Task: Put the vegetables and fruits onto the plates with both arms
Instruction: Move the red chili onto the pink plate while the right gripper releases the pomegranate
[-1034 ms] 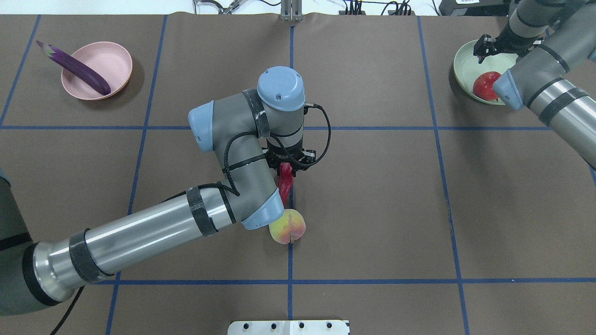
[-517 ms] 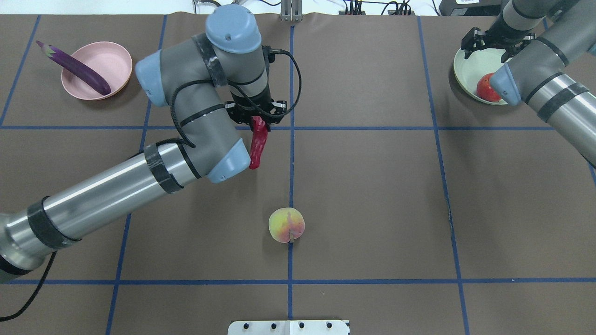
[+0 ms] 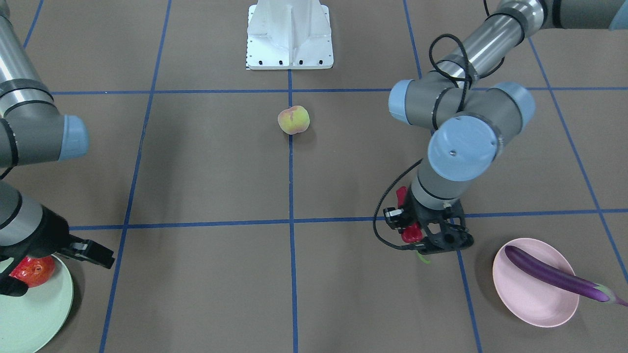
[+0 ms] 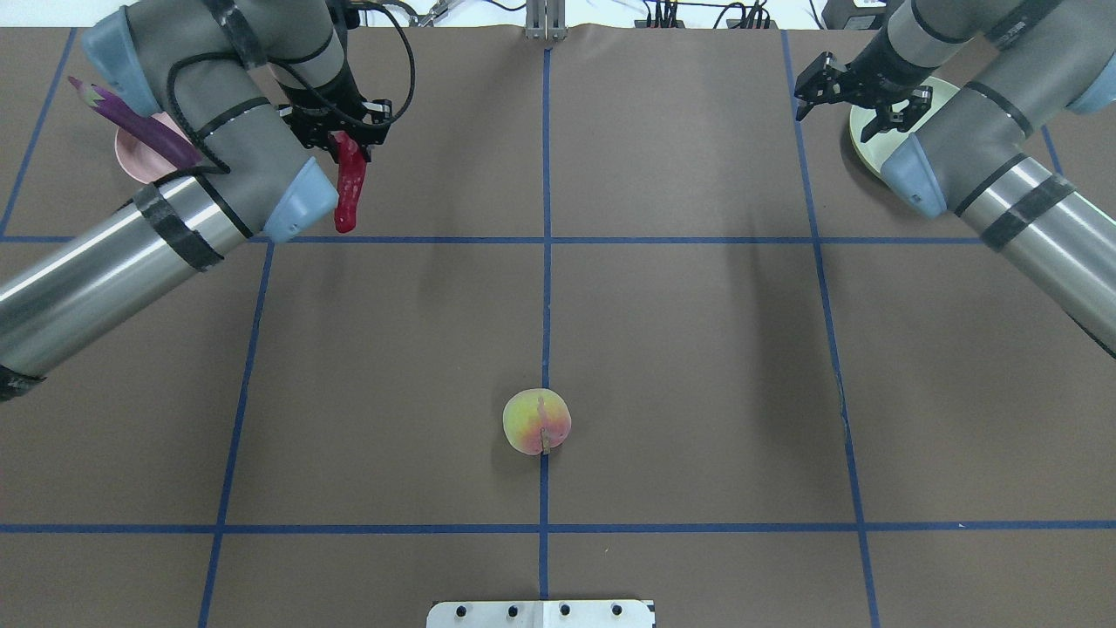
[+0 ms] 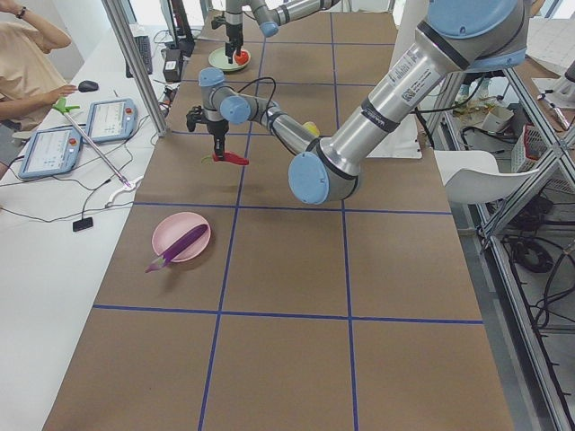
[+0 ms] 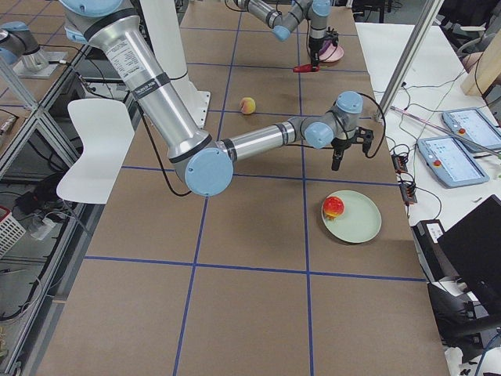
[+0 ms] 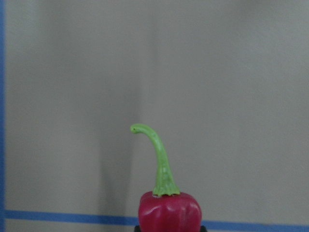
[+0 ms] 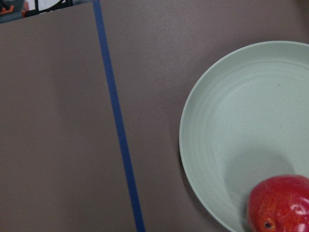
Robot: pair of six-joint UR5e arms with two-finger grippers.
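Brown table (image 4: 697,349) — left claw (image 4: 346,144) grips chili (image 4: 350,187) near pink plate (image 3: 530,301).

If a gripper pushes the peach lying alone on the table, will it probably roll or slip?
The peach looks round and rests free, so a sideways push would probably roll it. Its skin appears matte, so slipping in a grip seems less likely.

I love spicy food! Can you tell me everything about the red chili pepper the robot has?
The chili pepper is dark red, smooth and shiny, with a thin green stem curling at its tip. The left gripper is shut on it near the stem end, holding it about level above the brown table. Nothing else touches it. It is close to the pink plate, not yet over it.
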